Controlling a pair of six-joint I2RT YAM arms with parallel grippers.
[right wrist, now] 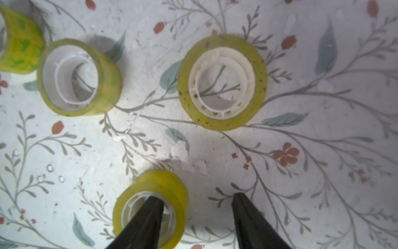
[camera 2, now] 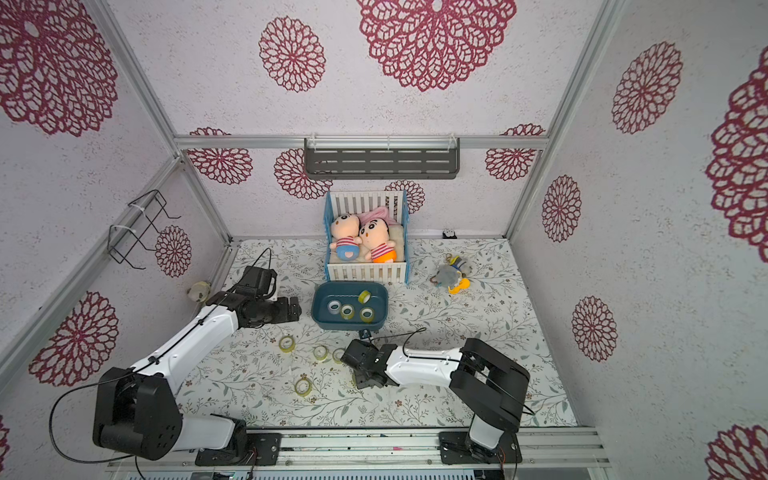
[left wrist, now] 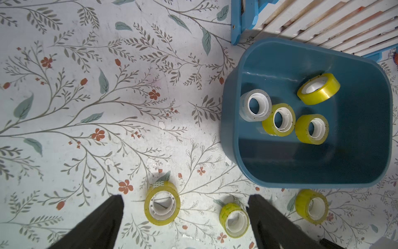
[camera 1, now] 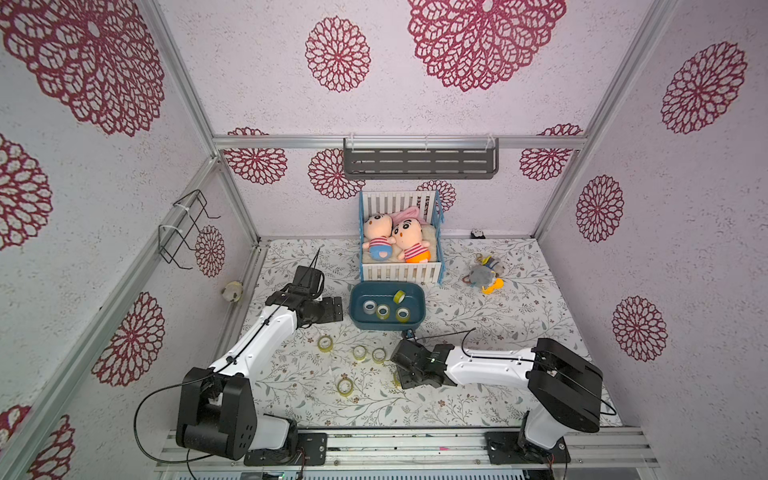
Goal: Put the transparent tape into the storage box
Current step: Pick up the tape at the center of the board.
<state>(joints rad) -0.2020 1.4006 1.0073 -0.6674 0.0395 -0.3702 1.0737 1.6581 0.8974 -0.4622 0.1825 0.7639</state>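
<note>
4 tape rolls (camera 1: 382, 311) in storage box (camera 1: 374, 291), 6 outside

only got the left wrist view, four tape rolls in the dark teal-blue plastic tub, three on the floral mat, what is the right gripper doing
Observer: The right gripper is down at a yellow-tinted transparent tape roll with a white plastic core on the floral mat: one finger inside the core, the other outside, jaws apart.
Operator: any rolls i cant see
Observer: Yes, another yellow tape roll lies flat on the mat nearer the arm bases, touching nothing.
</note>
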